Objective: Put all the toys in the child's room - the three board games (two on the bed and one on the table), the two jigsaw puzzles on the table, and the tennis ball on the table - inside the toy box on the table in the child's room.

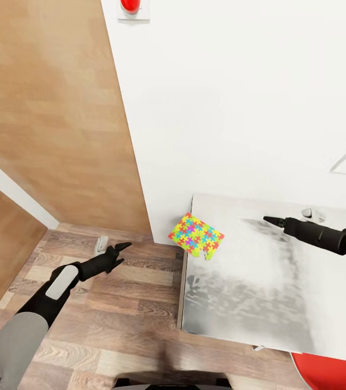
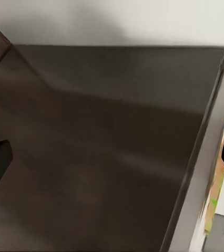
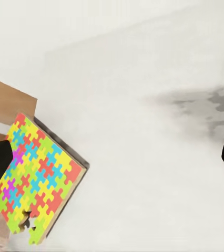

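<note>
One jigsaw puzzle (image 1: 196, 235), a flat square of bright interlocking pieces, lies on the table's (image 1: 259, 292) far left corner and juts over the edge. In the right wrist view the jigsaw puzzle (image 3: 38, 178) lies ahead and to one side of the fingers. My right gripper (image 1: 270, 220) hovers open over the light grey top, right of the puzzle, with nothing in it. My left gripper (image 1: 122, 253) hangs open and empty over the wood floor, left of the table. The toy box, board games and tennis ball are out of view.
A white wall (image 1: 237, 97) rises behind the table, and a wooden panel (image 1: 48, 108) stands at the left. A red chair seat (image 1: 332, 374) pokes in at the table's near right edge. The left wrist view looks along the table's side edge (image 2: 196, 178).
</note>
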Controlling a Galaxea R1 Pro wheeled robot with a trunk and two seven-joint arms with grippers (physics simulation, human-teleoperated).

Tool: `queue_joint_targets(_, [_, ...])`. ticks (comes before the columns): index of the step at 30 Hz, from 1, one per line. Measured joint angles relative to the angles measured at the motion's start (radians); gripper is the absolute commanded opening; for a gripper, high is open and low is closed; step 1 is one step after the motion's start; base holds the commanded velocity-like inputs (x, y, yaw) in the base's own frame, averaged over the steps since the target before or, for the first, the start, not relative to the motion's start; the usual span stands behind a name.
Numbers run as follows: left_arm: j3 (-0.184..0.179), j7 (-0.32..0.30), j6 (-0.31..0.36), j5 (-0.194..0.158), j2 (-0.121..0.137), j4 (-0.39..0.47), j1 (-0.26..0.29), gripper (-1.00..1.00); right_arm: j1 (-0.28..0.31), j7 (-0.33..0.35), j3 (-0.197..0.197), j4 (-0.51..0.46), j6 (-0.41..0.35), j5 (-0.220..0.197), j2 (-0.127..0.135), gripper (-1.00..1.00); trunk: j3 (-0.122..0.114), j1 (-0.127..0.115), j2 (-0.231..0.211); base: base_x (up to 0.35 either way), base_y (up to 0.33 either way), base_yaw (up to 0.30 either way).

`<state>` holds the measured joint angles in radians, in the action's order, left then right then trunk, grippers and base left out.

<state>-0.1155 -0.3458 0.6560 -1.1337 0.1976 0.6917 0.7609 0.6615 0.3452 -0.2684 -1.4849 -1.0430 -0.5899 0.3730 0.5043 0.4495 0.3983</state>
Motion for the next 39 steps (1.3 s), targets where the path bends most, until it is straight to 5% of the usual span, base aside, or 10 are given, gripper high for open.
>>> queue_joint_targets(10, [0.000, -0.065, -0.027, 0.028, 0.002, -0.073, 0.038, 1.00, -0.025, 0.000, 0.000, -0.046, 0.000, 0.001, -0.004, 1.00, 0.000, 0.000, 0.000, 0.000, 0.000, 0.000])
queue_joint_targets(39, [-0.003, -0.085, -0.052, 0.038, -0.004, -0.108, 0.070, 1.00, -0.034, 0.000, 0.000, -0.060, 0.000, 0.001, -0.008, 1.00, 0.000, 0.000, 0.000, 0.000, 0.000, -0.065])
